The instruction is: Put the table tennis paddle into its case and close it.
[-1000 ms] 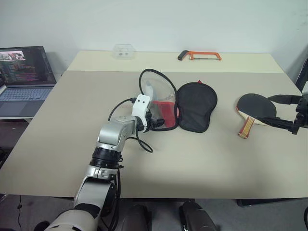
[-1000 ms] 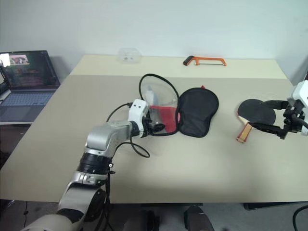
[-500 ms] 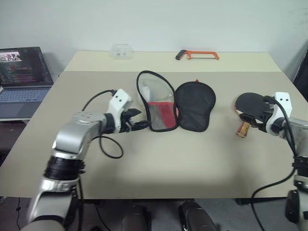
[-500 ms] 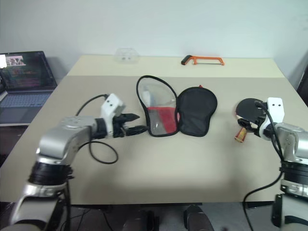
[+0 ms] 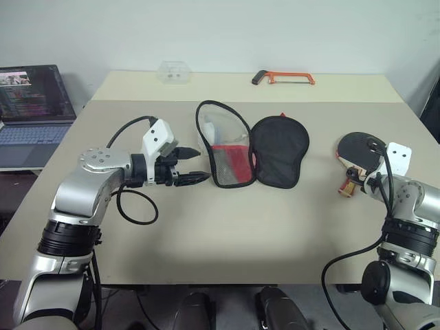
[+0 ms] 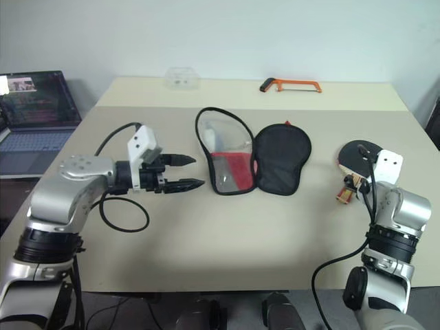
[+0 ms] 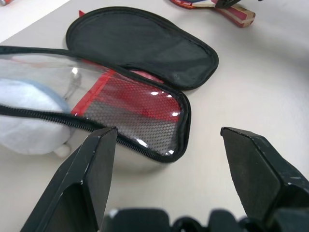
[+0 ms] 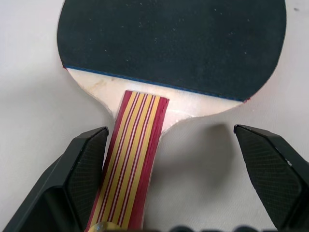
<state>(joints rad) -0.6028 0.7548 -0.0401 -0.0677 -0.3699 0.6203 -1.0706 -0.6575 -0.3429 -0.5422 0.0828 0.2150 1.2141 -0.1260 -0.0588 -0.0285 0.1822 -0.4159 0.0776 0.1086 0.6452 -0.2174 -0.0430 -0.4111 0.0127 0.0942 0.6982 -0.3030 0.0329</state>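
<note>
The case [image 5: 278, 151] lies open in the middle of the table, black flap to the right, clear side [image 5: 218, 134] and red mesh part [image 7: 140, 111] to the left. A pale plush thing [image 7: 24, 116] sits under the clear side. My left gripper [image 5: 194, 165] hovers open just left of the case, pointing at it and touching nothing. The table tennis paddle [image 5: 357, 148] lies flat at the right, black face up. Its striped handle [image 8: 133, 159] runs beside one finger of my open right gripper [image 8: 174, 140], which straddles it without gripping.
An orange hacksaw [image 5: 283, 78] and a clear plastic box [image 5: 173, 71] lie along the table's far edge. A laptop [image 5: 31, 103] stands on a lower surface to the left. The table's right edge runs close to the paddle.
My left gripper has drawn back from the case's red part, up and to the left. My right gripper has rolled and come down over the paddle's handle.
</note>
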